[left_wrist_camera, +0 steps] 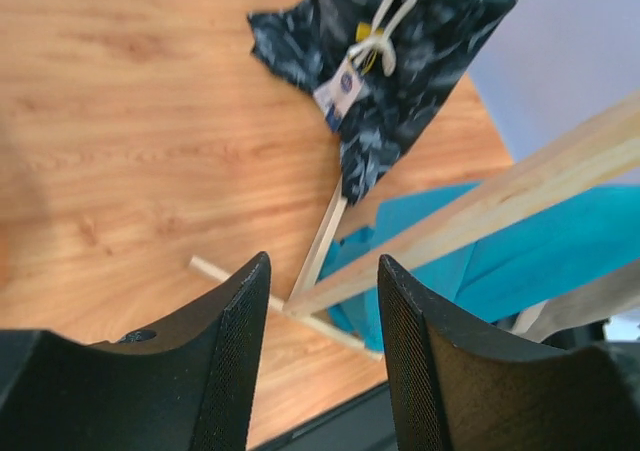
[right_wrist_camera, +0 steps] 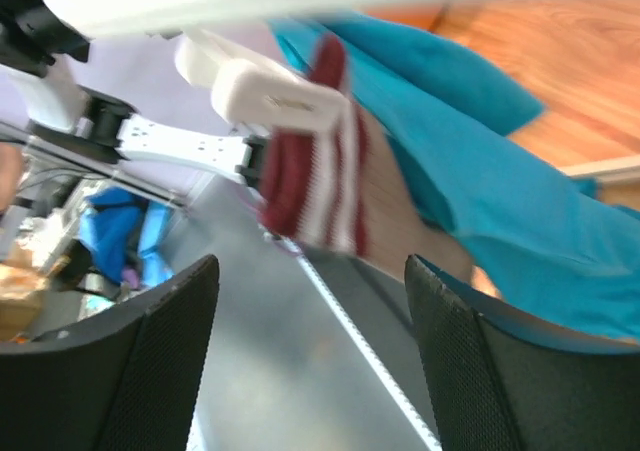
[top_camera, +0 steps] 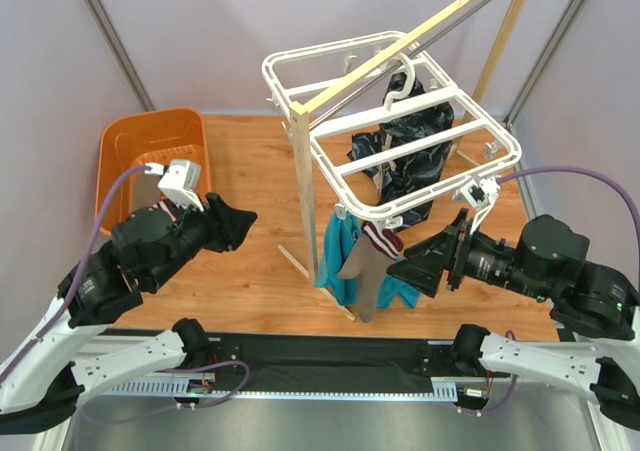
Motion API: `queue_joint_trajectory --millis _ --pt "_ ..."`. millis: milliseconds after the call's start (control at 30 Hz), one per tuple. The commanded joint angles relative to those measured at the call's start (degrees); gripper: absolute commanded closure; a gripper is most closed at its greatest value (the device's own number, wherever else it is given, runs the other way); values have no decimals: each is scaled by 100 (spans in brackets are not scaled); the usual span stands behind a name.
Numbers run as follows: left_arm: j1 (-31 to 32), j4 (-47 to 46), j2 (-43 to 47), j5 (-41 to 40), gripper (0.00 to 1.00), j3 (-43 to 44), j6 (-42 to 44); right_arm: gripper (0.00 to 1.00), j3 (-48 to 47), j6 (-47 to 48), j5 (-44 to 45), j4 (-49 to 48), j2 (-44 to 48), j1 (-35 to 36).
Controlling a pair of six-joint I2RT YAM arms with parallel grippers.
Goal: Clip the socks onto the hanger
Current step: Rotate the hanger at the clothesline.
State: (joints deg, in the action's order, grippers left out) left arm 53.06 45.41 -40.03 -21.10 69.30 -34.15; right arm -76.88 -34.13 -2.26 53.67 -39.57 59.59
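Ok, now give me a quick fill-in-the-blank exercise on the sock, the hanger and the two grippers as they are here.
1. The sock is pinned at its striped cuff by a white ____ of the hanger.
2. Of the left gripper and the right gripper, the one nearer the sock is the ____.
3. The left gripper's jaws stand open and hold ____.
4. The basket at the far left of the table is ____ in colour.
Missing words: clip; right; nothing; orange.

My top camera looks down from behind me, while both close-up wrist cameras face the shared teal cloth [left_wrist_camera: 560, 256].
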Motion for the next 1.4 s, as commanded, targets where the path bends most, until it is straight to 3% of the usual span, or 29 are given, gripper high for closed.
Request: queue_joint_trajectory --millis 0,100,367,500,700,733,833,1133,1267,1333,1367 --pt "-24 -137 -110 -368 45 576 523 23 232 -830 -477 -1703 -26 26" --pt "-24 -331 92 -281 44 453 524 20 393 -1341 -153 -2482 -24 17" --pt "-24 -85 575 1 43 401 357 24 445 -1623 1683 -2844 134 26" --pt "-24 -137 847 150 43 225 199 34 516 -1536 2615 -2625 195 17" --pt "-24 -559 839 1107 42 5 14 50 508 -1000 3793 -2625 441 9" --pt "-24 -577 761 1291 42 14 -21 57 481 -773 4082 -2642 476 26" --pt "-24 -787 733 1600 42 -74 -153 62 315 -316 4541 -2607 529 17" --pt "-32 -1113 804 2057 41 -206 -460 62 200 1267 5710 -3309 354 17" --pt "-24 -1218 918 2224 41 -285 -610 62 427 2487 6193 -4580 213 17" --pt "-24 -1245 979 2321 41 -355 -698 60 629 3646 6571 -5311 134 0" --pt "-24 -1245 1006 2339 41 -373 -742 60 822 3946 6650 -6132 99 -9"
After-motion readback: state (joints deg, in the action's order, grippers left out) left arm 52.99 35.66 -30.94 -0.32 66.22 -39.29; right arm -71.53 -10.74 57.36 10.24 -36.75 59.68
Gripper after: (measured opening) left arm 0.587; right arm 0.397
